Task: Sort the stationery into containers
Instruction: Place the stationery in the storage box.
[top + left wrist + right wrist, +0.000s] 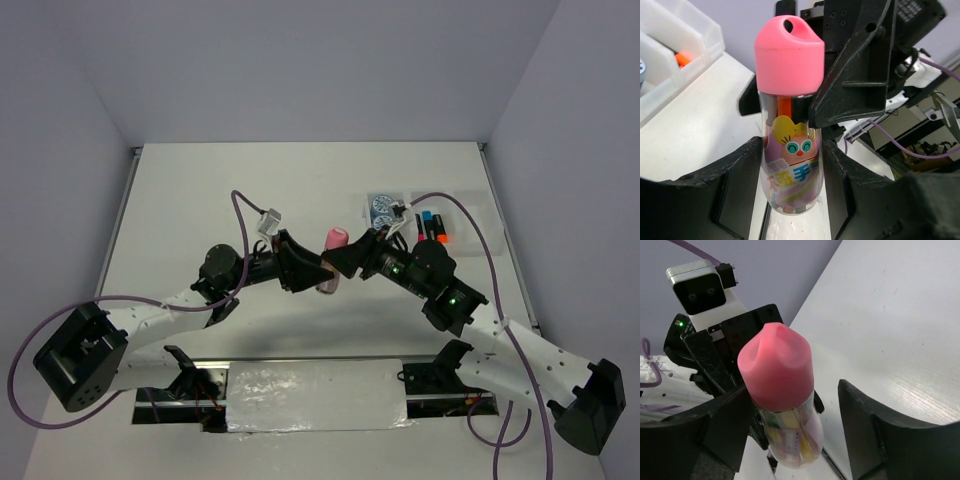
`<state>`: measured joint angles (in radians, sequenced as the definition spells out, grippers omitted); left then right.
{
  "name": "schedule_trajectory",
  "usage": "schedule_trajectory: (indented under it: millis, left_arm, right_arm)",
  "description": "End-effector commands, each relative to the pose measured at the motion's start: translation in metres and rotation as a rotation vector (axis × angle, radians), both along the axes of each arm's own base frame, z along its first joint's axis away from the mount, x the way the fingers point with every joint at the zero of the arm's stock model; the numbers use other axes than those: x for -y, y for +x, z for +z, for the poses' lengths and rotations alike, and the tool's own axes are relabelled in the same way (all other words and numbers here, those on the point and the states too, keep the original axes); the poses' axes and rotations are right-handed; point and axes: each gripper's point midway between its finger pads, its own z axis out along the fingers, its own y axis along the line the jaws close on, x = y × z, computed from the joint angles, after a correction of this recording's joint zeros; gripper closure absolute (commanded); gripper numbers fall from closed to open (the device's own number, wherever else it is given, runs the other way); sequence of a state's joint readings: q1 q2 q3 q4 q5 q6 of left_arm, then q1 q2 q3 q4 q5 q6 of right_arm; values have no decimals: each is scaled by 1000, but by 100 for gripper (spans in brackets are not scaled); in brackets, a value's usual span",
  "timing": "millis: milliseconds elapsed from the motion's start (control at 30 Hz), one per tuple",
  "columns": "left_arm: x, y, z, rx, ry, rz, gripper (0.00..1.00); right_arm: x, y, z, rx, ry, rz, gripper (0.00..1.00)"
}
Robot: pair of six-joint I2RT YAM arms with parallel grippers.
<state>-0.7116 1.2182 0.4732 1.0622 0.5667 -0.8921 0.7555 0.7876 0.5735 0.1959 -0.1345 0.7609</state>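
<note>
— Glue-stick tube, where is it at this moment?

— It is over the middle of the table, between my two arms. My left gripper is clenched on its clear body. Both fingers press the sides below the pink cap, and the cap points away from them.

— And your right gripper?

— It is released. Its jaws stand around the pink cap. One finger is just beside the tube, and I cannot tell if it touches. The other finger is apart from it, with a gap that I see clearly in the right wrist view.

— Where is the tray?

— It lies on the far right part of the table, beyond my right arm. The blue tape rolls are in its left compartment. Highlighters with blue and orange caps lie in the middle one.
</note>
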Motion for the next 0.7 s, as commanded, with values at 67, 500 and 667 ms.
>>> schedule_trajectory:
  millis: [67, 500, 667]
  left_arm:
    - [-2, -8, 38, 158, -70, -11, 100]
    - [1, 36, 30, 21, 202, 159, 1]
    - [-54, 62, -39, -214, 633, 455, 1]
  right_arm:
    - [-18, -2, 28, 69, 51, 88, 40]
    - [20, 41, -4, 103, -295, -74, 92]
    - [122, 124, -20, 70, -613, -377, 94]
